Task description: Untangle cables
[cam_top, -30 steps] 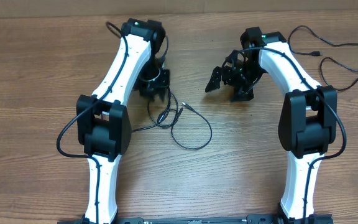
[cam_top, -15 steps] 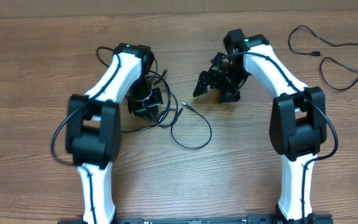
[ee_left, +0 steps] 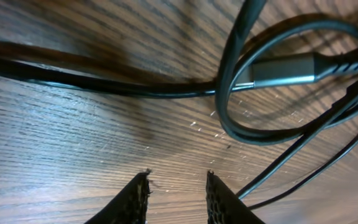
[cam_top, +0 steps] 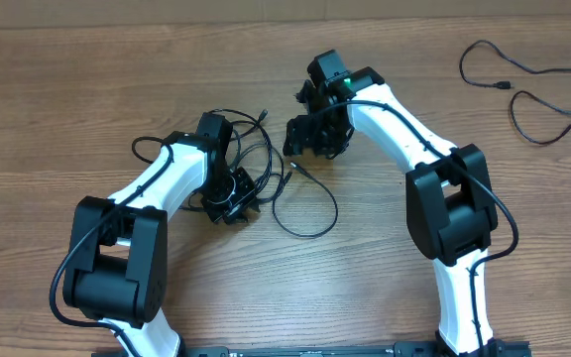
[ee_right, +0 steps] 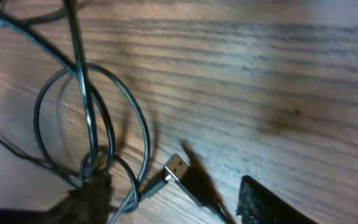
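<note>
Thin black cables (cam_top: pixel 258 159) lie tangled on the wooden table between the two arms, with one loop (cam_top: pixel 310 213) spreading toward the front. My left gripper (cam_top: pixel 234 198) sits low at the tangle's left edge. In the left wrist view it (ee_left: pixel 178 183) is open, with only bare wood between its fingertips, and a cable loop (ee_left: pixel 260 118) and a grey plug (ee_left: pixel 284 70) lie just ahead. My right gripper (cam_top: pixel 307 139) hovers over the tangle's right side. It (ee_right: pixel 169 186) is open around a silver-tipped plug (ee_right: pixel 178 167), its left finger (ee_right: pixel 86 199) against crossed cables (ee_right: pixel 92 124).
Another black cable (cam_top: pixel 523 84) lies by itself at the far right of the table, away from both grippers. The table's far edge runs along the top of the overhead view. The left arm's own thicker wire (cam_top: pixel 147 149) arches beside its forearm.
The right arm has swung left to the tangle and its jaws have narrowed. The left arm has folded toward the near left, its gripper coming nearer along the tangle's left edge.
</note>
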`<state>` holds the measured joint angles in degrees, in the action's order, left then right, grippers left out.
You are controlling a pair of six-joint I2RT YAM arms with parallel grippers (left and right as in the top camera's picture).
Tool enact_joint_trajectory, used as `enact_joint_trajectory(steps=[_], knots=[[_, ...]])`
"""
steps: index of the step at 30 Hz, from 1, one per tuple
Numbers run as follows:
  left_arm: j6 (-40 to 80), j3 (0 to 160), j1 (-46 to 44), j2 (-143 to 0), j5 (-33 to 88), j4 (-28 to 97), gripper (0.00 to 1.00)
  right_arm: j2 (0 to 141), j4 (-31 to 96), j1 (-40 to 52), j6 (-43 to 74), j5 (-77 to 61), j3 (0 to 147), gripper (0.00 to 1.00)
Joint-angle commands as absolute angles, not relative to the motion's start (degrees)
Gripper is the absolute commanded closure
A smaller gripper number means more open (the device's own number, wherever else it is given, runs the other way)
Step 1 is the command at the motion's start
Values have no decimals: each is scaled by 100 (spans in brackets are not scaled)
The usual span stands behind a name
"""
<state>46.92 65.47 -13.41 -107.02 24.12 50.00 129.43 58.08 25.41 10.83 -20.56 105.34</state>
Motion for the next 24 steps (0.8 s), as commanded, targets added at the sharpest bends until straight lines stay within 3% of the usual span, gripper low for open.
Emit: enact_joint_trajectory(steps=[1,10,12,15,22,24], knots=[[5155,6512,-1352,-10687,2515,4899,63,12840,5636,2808,1007,-1577,10405,39],[5806,6512,-1354,-10687,2515,4615,52,12840,5317,2882,1068,-1393,10232,48],[5881,6508,-1363,-10687,2510,4512,53,12840,5293,2882,1068,-1398,10232,48],[6257,6506,-1448,-10687,2515,4438,63,12840,5293,2893,1068,-1396,10232,48],[7406,6506,-1896,-10687,2447,4204,58,12840,5295,2891,1068,-1396,10232,48],[7697,6506,-1990,-10687,2237,4123,61,12840,5295,2893,1066,-1396,10232,48]])
